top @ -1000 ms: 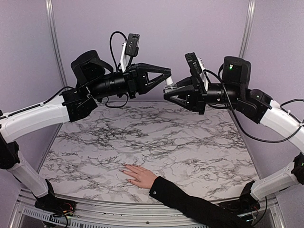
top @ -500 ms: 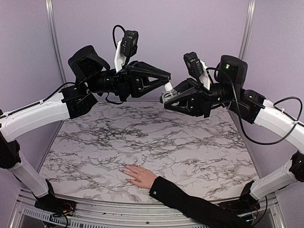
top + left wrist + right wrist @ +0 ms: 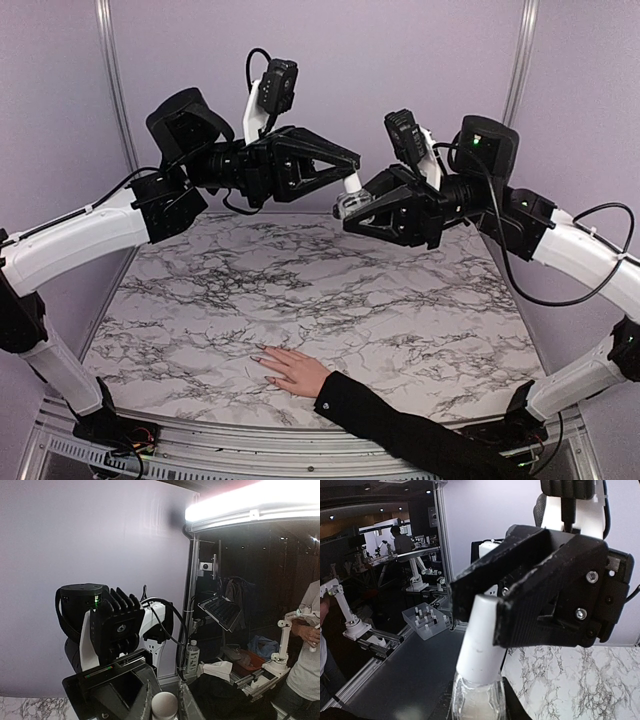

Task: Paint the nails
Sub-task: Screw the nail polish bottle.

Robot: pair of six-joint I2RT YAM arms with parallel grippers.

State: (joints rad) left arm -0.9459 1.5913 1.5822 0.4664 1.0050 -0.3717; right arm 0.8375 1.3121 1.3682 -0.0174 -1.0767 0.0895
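Top view: the left tool [image 3: 352, 179] grips the white cap [image 3: 351, 186] of a clear bottle [image 3: 346, 204] clamped in the right tool [image 3: 351, 212], well above the counter [image 3: 200, 300]; the nails [image 3: 262, 358] are on a hand [image 3: 292, 371] lying flat near its front edge. Left wrist view: the cap [image 3: 165, 706] sits between 2 fingers [image 3: 142, 705]. Right wrist view: the cap [image 3: 481, 640] tops the bottle [image 3: 477, 700].

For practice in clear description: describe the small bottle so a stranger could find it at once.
Above the marble table's far side, the left gripper and right gripper meet in mid-air. Between them sits a small clear bottle: the right holds its body, the left pinches its white cap. It is the only thing either gripper holds.
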